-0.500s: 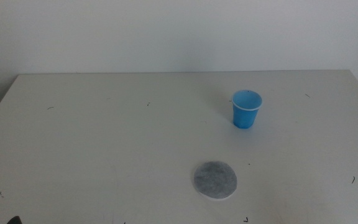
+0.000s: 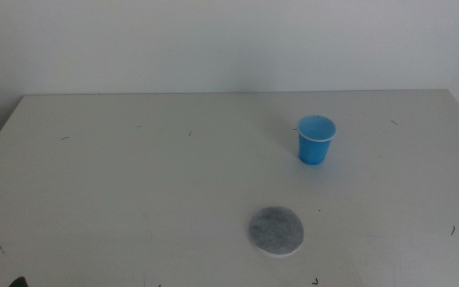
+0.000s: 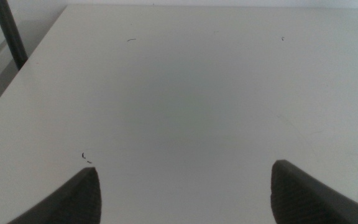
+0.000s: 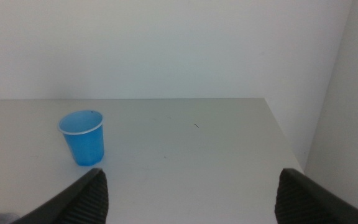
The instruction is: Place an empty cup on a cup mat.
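Near edge: left gripper point(image 3: 184, 186) and right gripper point(image 4: 191, 190) both spread wide, holding nothing; cup mat point(image 2: 276, 232) lies flat near centre-right on table point(image 2: 134, 183); farther right, cup point(image 2: 315, 140) stands upright, mouth up, apart from mat.

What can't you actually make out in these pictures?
- Both arms: outside the middle view; only a dark tip at its bottom edge.
- Left claw and right claw: wrist views' edges cut them off.
- Cup contents: its wall hides the bottom.
- Cup mat: underside hidden.
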